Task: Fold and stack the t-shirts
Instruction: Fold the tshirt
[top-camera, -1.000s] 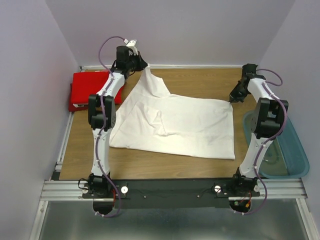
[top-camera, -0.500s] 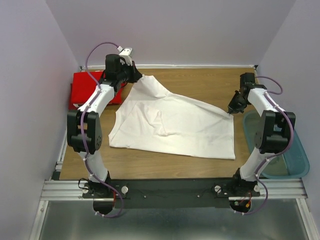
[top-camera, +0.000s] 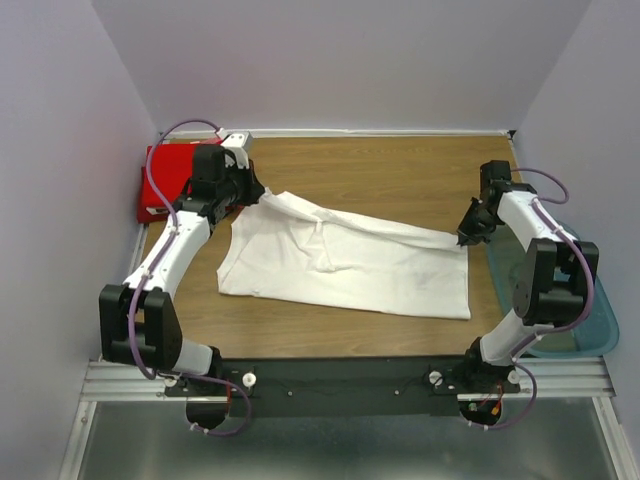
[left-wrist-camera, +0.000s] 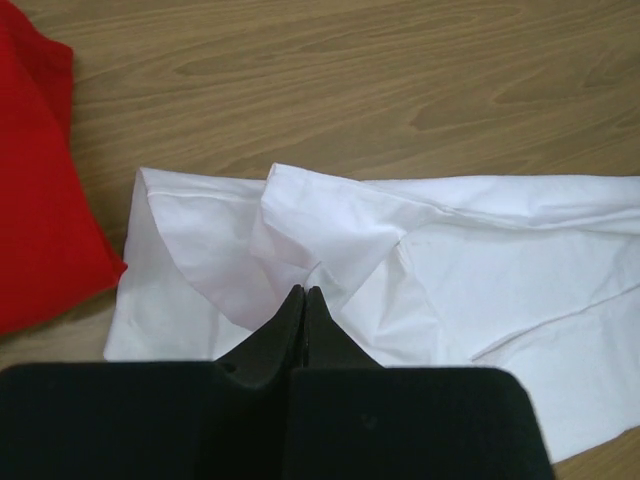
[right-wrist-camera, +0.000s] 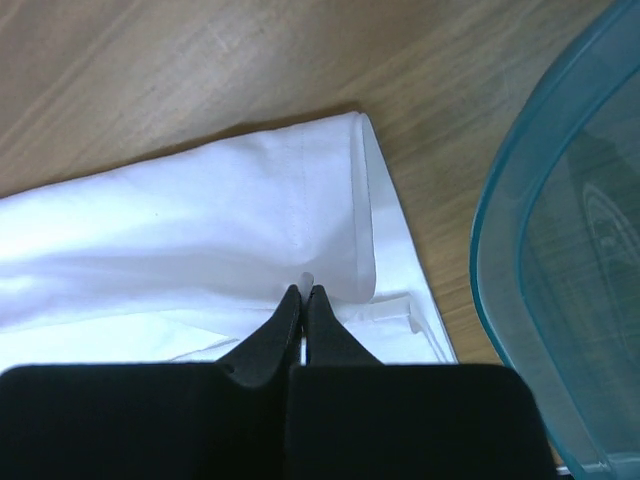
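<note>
Wooden table (top-camera: 400, 170): left tool (top-camera: 262, 197) and right tool (top-camera: 463, 238) both pinch white t-shirt (top-camera: 380, 275) (jaws closed).

Folded tee (top-camera: 162, 182) left of spread tee (top-camera: 380, 270)

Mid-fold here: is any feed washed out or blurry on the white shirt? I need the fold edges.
Top external: even light, soft shadows, white t-shirt bright but its creases readable. Left wrist: cloth and wood grain sharp; left gripper a dark, featureless mass. Right wrist: slightly soft, hem stitching visible by the right gripper; faint reflections on the plastic tub, no harsh glare.
</note>
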